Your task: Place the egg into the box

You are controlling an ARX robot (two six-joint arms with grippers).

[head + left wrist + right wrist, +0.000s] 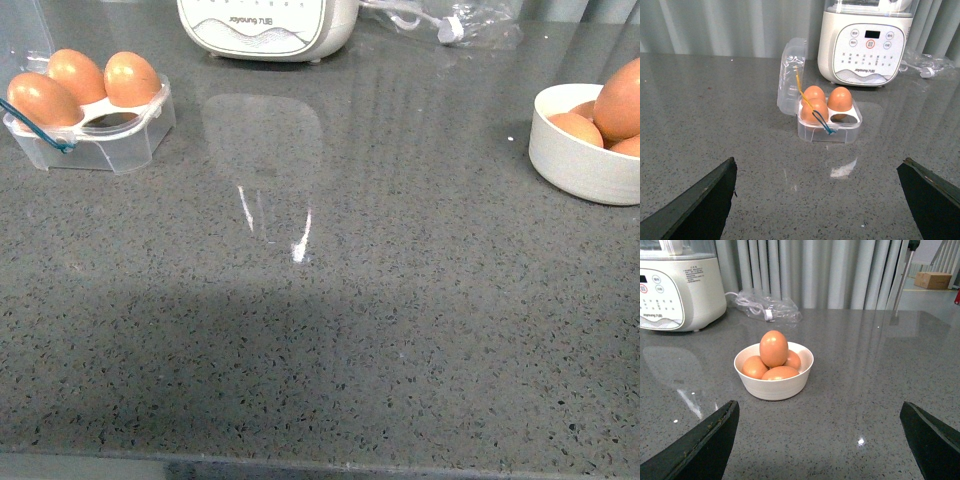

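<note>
A: Status? Where's the egg?
B: We take the smooth orange-brown egg (773, 348) on top of the pile in the round white bowl (774, 389) as ours. It sits highest and clear of the rim, so we judge it the easiest to pinch. The bowl is at the far right of the grey speckled countertop (320, 330).
A: And the box?
B: The small clear plastic four-cup box (140, 135) is at the far left, well apart from the bowl. Its hinged clear lid (791, 75) stands up and back, so we can reach the cups from above. Three brown eggs fill three cups. The empty cup (846, 117) is the near corner facing mid-counter, so nothing blocks a drop there.
A: Grippers?
B: The right gripper (818, 405) faces the bowl, fingers spread wide with nothing between them. The left gripper (817, 165) faces the box, also spread and empty. We see neither arm in the front view.
A: Who picks?
B: We'd say the right, since it's lined up on the bowl. This egg's move isn't started.
A: Risks?
B: The shell is smooth and brittle, so we want a light squeeze across the middle. The eggs under it may roll once it lifts. It's a long carry across the counter too, with the white kitchen appliance (265, 25) at the back edge, out of the path.
</note>
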